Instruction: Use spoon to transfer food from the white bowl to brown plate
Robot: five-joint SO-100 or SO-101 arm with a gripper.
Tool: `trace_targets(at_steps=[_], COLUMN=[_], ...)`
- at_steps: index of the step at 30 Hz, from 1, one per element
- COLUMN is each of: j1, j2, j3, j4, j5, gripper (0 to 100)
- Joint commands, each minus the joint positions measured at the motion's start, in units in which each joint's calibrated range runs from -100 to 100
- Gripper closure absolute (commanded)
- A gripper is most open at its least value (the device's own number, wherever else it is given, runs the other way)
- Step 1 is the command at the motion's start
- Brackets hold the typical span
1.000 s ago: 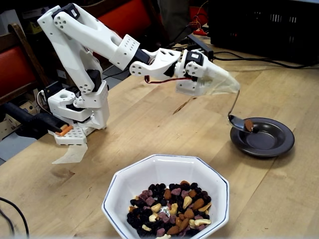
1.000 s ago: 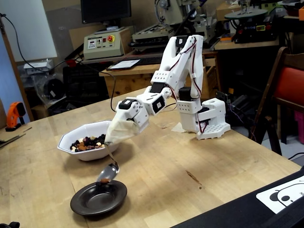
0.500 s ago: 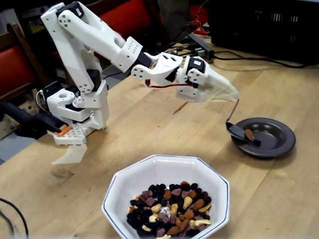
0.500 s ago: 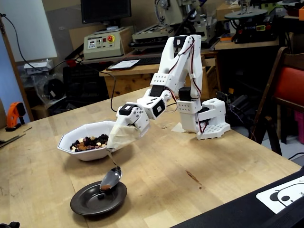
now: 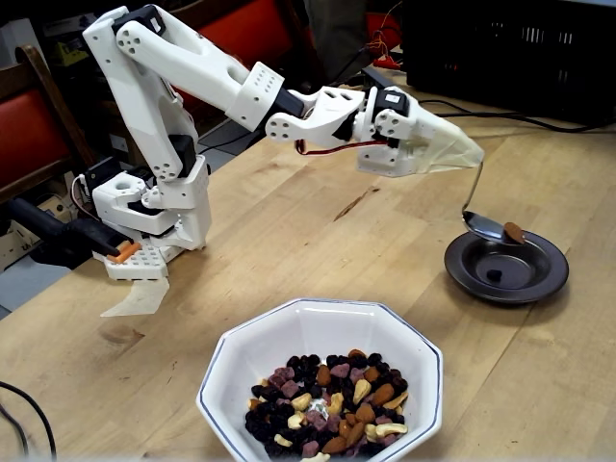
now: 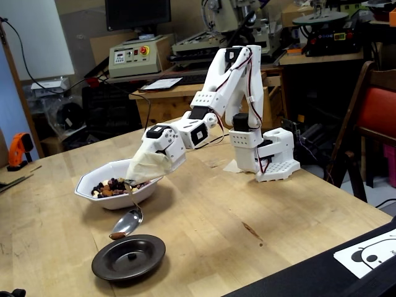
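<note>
1. Spoon hung over the far rim of the brown plate, with one almond at its very tip.
2. Gripper was wrapped in a pale cover, so you could not tell how the jaws stood; the spoon handle came out of it.
3. Plate held only one small dark piece; nearly all the food was in the white bowl.
4. If you tilted there, the almond could fall outside onto the table.

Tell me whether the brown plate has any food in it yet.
Yes: one small dark piece lies in the brown plate; an almond sits on the spoon above.
</note>
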Motion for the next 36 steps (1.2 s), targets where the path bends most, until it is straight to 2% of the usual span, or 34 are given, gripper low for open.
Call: trace_targets(at_steps=[1,36], j1=[-0.13,-0.13], j2=[0.67,1.78], j3=[-5.07,-4.72], j4=[-1.55,-1.16], j5=[0.15,0.24], gripper=[97,97])
